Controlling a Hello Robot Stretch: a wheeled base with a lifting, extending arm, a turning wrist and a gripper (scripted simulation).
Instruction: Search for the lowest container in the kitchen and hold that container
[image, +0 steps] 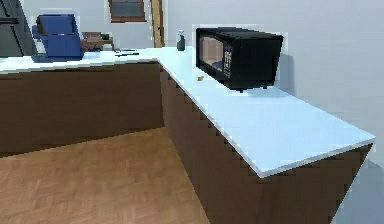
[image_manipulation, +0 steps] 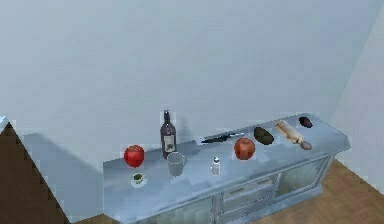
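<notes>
Frankly, you cannot tell the gripper's state. On the grey sideboard (image_manipulation: 325, 143), the squat cup (image_manipulation: 138, 179) at eight o'clock from the grey mug (image_manipulation: 176, 164) looks like the lowest container; standing near the front edge, it favours an easy reach.

The wooden floor (image: 90, 170) lies bare inside the corner of the L-shaped surface (image: 270, 125). A black microwave (image: 238, 57) takes up the far part of its right leg, and nearer than that the top is bare to the end. A small dark bottle (image: 181, 41) stands at the far corner and a blue box (image: 58, 38) at far left.

The pale surface (image_manipulation: 325, 143) in the arm side view is crowded. The wine bottle (image_manipulation: 168, 133), grey cup (image_manipulation: 176, 164), low bowl (image_manipulation: 138, 179) and left apple (image_manipulation: 134, 155) cluster at its left. A shaker (image_manipulation: 215, 166) and the right apple (image_manipulation: 245, 148) narrow the middle.
</notes>
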